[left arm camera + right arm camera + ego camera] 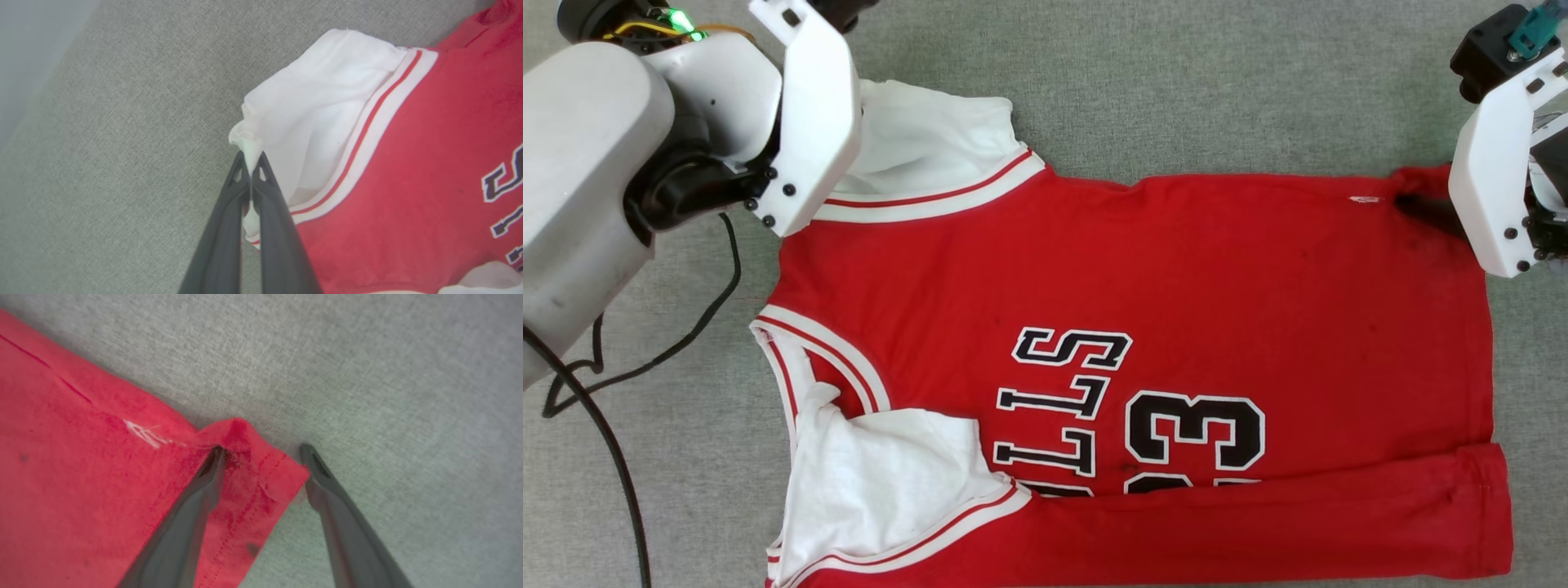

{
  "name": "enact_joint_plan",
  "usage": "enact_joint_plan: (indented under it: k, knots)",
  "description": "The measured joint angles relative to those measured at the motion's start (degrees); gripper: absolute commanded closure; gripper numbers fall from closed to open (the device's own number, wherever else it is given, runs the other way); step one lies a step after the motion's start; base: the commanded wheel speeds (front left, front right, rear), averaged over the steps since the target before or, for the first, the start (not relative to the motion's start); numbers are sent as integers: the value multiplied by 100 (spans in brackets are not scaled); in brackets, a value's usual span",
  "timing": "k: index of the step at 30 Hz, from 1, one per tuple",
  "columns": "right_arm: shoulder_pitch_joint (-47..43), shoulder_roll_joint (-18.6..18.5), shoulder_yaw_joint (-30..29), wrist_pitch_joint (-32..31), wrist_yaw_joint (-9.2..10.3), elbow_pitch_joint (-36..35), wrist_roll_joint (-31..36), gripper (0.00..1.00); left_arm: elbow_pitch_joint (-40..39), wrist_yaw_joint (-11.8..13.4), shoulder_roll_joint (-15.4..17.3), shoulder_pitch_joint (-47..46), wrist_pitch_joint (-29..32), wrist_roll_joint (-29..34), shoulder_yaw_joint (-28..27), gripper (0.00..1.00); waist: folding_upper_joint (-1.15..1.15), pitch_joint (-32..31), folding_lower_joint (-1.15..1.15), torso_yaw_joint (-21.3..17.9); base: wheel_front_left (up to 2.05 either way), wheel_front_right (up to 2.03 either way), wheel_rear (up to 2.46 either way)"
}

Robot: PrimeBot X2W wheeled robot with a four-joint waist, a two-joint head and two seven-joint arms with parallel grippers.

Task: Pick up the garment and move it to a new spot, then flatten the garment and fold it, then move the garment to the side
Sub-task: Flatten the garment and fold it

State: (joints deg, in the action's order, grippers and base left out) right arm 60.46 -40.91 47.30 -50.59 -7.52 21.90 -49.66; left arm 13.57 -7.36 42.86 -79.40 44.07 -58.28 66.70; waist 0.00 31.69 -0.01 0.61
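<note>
Head view: the garment [1176,269] lies spread over the grey worktop [1217,90], collar at frame left, hem at right, its bottom edge folded over. Left wrist view: the left hand [250,169] is clenched on the garment's white sleeve edge, mid-frame. Right wrist view: the right hand [263,451] is released, one finger over the red hem corner, the other over bare worktop
</note>
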Motion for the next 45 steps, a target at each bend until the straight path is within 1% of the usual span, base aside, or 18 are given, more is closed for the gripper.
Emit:
enact_joint_plan:
  k: [1, 6, 11, 19, 25, 31, 35, 37, 41, 45]
  knots:
    - [0, 2, 23, 101, -1, 35, -13, 100, 22, 0, 7, -4, -67, -18, 15, 100, 0, -15, 0, -3, 0, 0, 0]
    - [-75, 66, 125, 723, 3, 261, -92, 100, 87, -3, 143, 59, -426, -162, 101, 100, 0, -245, 1, -33, 0, 0, 0]
    - [-337, 58, 270, 1350, 2, 252, -409, 100, -80, -3, 350, 300, -705, -316, 226, 100, 0, -662, 1, -76, 0, 0, 0]
    - [-716, -282, 678, 2164, 2, -91, -625, 100, -670, 5, 793, 861, -1117, -450, 341, 100, 0, -1336, 1, -68, 0, 0, 0]
    - [-1123, -577, 971, 2549, 1, -355, -822, 100, -1340, 220, 1204, 1506, -1311, -493, 443, 100, 0, -1798, 1, -61, 0, 0, 0]
    - [-1594, -837, 1188, 2850, 1, -557, -1014, 100, -1987, 545, 1588, 2204, -1363, -549, 532, 100, 0, -2177, 0, -50, 0, 0, 0]
    - [-1936, -959, 1328, 3012, 1, -742, -1079, 100, -2216, 697, 1814, 2728, -1443, -559, 576, 100, 0, -2348, 0, -34, 0, 0, 0]
    - [-2112, -1014, 1357, 3101, 1, -826, -1107, 100, -2276, 748, 1870, 3022, -1500, -563, 602, 100, 0, -2402, 0, -22, 0, 0, 0]
    - [-2441, -1081, 1384, 3195, 1, -835, -1196, 100, -2343, 871, 1883, 3523, -1596, -604, 635, 100, 0, -2429, 0, 2, 0, 0, 0]
    - [-2716, -1094, 1413, 3205, 1, -732, -1254, 100, -2353, 948, 1812, 3940, -1683, -647, 648, 100, 0, -2374, 0, 13, 0, 0, 0]
